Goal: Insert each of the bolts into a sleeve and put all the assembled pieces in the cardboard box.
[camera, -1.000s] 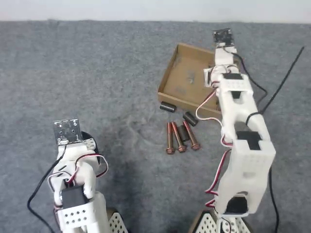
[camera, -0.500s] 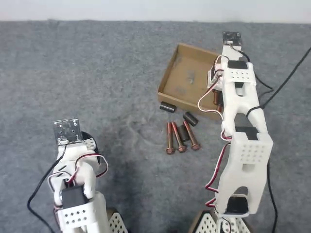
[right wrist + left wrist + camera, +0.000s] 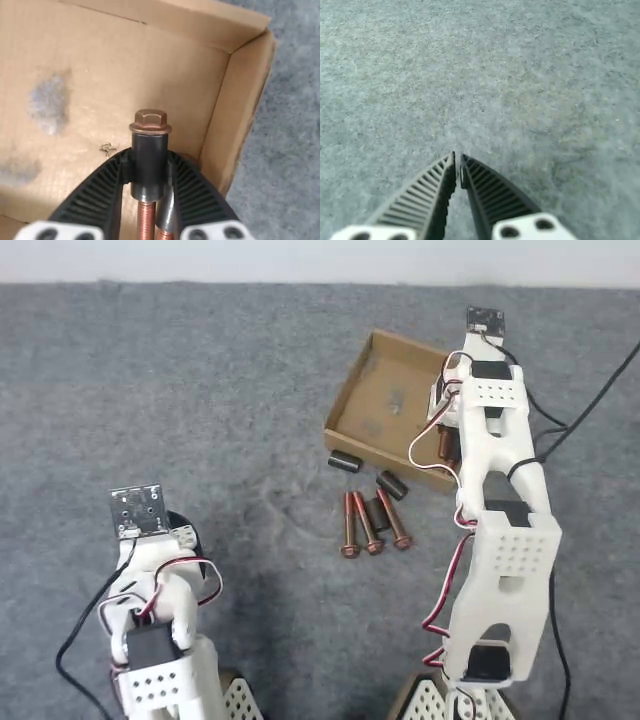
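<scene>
Right wrist view: right gripper [image 3: 148,159] clenched on black cylindrical sleeve [image 3: 148,150] with copper hex-head bolt [image 3: 150,122] through it, near a corner of brown cardboard box [image 3: 240,95]. Left gripper [image 3: 458,162] pressed closed, empty, over grey carpet [image 3: 520,75].

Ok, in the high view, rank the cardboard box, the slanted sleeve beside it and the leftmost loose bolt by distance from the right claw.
1. Cardboard box: the right claw, shut on a sleeved bolt, hangs over it.
2. Slanted sleeve: just outside the box's near wall.
3. Leftmost bolt: farthest, on the carpet.
</scene>
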Controlling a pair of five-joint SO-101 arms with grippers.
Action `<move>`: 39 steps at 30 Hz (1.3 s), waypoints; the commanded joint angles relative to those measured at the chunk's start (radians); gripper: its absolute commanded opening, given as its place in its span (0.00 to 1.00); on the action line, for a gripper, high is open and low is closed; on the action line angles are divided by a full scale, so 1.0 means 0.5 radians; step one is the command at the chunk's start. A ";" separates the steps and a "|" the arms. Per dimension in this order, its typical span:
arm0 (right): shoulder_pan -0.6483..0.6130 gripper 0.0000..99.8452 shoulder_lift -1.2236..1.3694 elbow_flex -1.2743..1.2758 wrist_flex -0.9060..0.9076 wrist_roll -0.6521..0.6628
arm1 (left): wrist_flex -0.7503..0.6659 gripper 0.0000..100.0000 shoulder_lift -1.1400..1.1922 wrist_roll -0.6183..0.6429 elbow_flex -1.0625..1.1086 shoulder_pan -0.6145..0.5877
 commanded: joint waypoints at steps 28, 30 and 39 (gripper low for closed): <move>-0.272 0.01 -0.496 -0.402 1.097 0.482 | -0.018 0.01 0.006 -0.018 -0.023 0.003; -0.302 0.01 -0.560 -0.402 1.198 0.491 | -0.018 0.01 0.006 -0.018 -0.023 0.003; -0.385 0.01 -0.931 -0.049 1.284 0.503 | -0.018 0.01 0.006 -0.018 -0.023 0.003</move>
